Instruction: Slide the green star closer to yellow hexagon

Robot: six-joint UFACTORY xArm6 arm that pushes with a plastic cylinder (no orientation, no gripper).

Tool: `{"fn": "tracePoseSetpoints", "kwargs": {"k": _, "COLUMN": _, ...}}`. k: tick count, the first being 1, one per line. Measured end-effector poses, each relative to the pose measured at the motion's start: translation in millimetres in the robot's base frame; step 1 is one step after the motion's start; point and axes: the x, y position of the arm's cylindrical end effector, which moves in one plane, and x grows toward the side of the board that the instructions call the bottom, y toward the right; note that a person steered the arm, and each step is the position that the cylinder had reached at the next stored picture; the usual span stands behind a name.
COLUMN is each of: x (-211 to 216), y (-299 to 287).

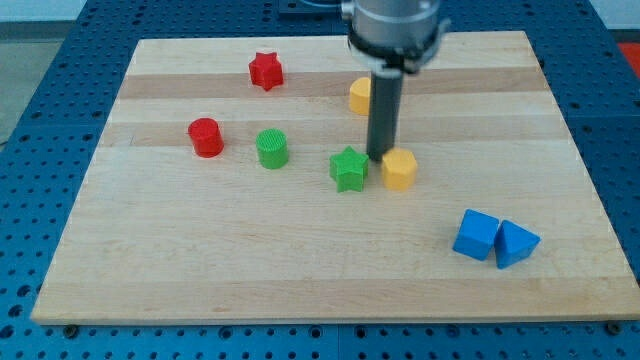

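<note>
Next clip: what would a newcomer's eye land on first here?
The dark rod drops from the view's top, my tip sitting between the green star and the yellow hexagon at mid-board. Next come the two blue blocks huddled together at the lower right.

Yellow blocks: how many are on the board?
2. One yellow hexagon right of the green star, beside my tip; another yellow block partly hidden behind the rod.
</note>
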Motion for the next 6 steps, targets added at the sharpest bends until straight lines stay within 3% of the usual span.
{"fn": "tracePoseSetpoints", "kwargs": {"k": 1, "x": 41.4, "y": 23.5}}
{"fn": "tracePoseSetpoints", "kwargs": {"k": 2, "x": 34.2, "y": 21.2}}
{"fn": "tracePoseSetpoints", "kwargs": {"k": 3, "x": -13.1, "y": 13.7}}
{"fn": "tracePoseSetpoints", "kwargs": {"k": 4, "x": -38.6, "y": -26.4}}
{"fn": "tracePoseSetpoints", "kwargs": {"k": 6, "x": -0.7, "y": -91.9}}
